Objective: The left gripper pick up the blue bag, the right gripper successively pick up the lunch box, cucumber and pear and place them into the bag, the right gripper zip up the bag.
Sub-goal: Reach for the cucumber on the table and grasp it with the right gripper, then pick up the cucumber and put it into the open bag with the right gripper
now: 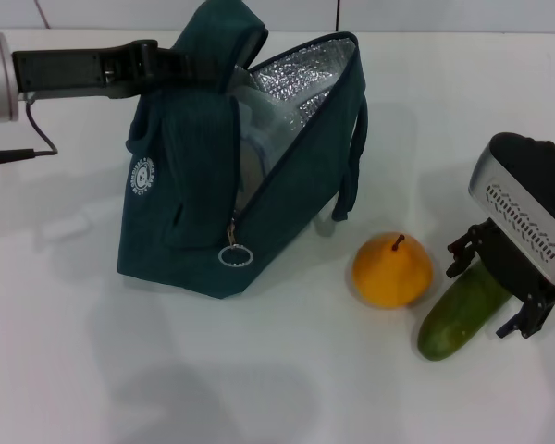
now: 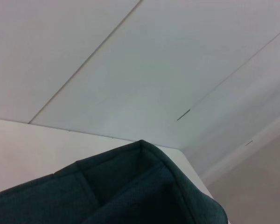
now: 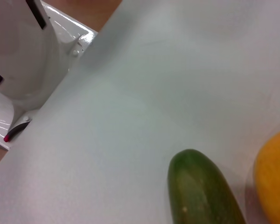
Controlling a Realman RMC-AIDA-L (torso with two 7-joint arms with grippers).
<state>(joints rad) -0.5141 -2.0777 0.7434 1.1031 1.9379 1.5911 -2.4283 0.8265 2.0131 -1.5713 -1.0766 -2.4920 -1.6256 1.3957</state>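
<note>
Two grippers work over a white table backed by pale wall panels: the left gripper is clamped on the blue bag, standing open at centre-left. Right of it lies the pear, then the cucumber, straddled by the right gripper's spread fingers.

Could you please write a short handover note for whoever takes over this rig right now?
Left gripper: shut on the blue bag, holding one side of its opening up so the bag stands open on the table.
Right gripper: open, fingers either side of the cucumber, which lies on the table.
Pear: on the table between bag and cucumber.
Done: something pale and clear, likely the lunch box, sits inside the bag.
Left: cucumber, pear, then zip using the ring pull.
</note>
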